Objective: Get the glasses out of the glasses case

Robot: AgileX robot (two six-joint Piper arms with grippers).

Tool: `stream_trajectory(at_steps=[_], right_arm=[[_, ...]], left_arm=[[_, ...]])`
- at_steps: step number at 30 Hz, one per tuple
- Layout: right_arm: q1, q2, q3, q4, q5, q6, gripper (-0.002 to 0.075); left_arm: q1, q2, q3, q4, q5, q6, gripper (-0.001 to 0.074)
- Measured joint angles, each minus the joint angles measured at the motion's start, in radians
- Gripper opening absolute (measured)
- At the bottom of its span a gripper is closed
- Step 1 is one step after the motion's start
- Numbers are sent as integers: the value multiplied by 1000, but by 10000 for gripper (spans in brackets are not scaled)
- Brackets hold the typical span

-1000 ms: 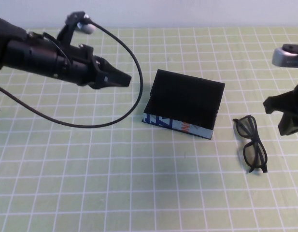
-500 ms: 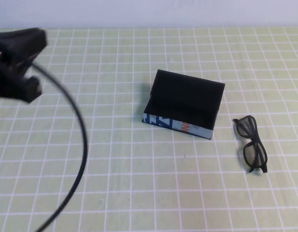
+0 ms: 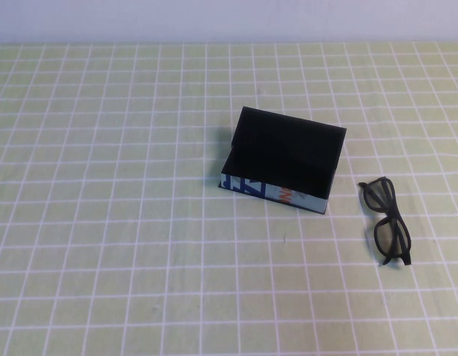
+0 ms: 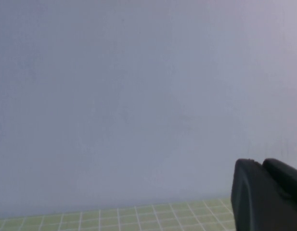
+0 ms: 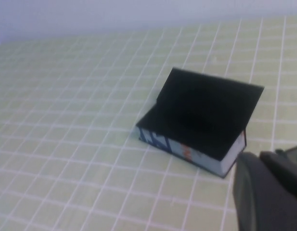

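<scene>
Off the table [image 3: 102,222], left pincer [image 4: 268,197] and right pincer [image 5: 268,192].

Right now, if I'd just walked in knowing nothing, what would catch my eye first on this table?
Likely the glasses case, standing open with its black flap lid raised near the middle of the green gridded table. Next, the glasses, lying on the mat just to the robot's right of the case, apart from it. Neither arm shows from above: part of the left end effector faces a blank wall, and the right end effector looks on the case.
</scene>
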Motion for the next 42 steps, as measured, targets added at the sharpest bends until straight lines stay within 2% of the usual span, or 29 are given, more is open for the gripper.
stream_trajectory(at_steps=[5,9,13,25,29,31,36,42], right_arm=[[0,0,63,344,-119,-392,-16],[0,0,70,413,-105,-522,-16],[0,0,70,424,-75,-552,-16],[8,0,70,429,-69,-561,-16],[49,0,72,436,-110,-565,-16],[58,-18,85,439,-191,-565,-16],[49,-166,202,454,-353,-569,-16],[1,-440,392,474,-415,-589,-16]], left_arm=[[0,-88,129,-2,-2,2,-4],[0,-88,227,-3,9,2,-4],[0,-88,286,-3,16,2,-4],[0,-88,290,-17,16,2,-4],[0,-88,290,-17,16,2,-4],[0,-88,290,-17,16,2,-4],[0,-88,290,-17,16,2,-4],[0,-88,290,-17,16,2,-4]])
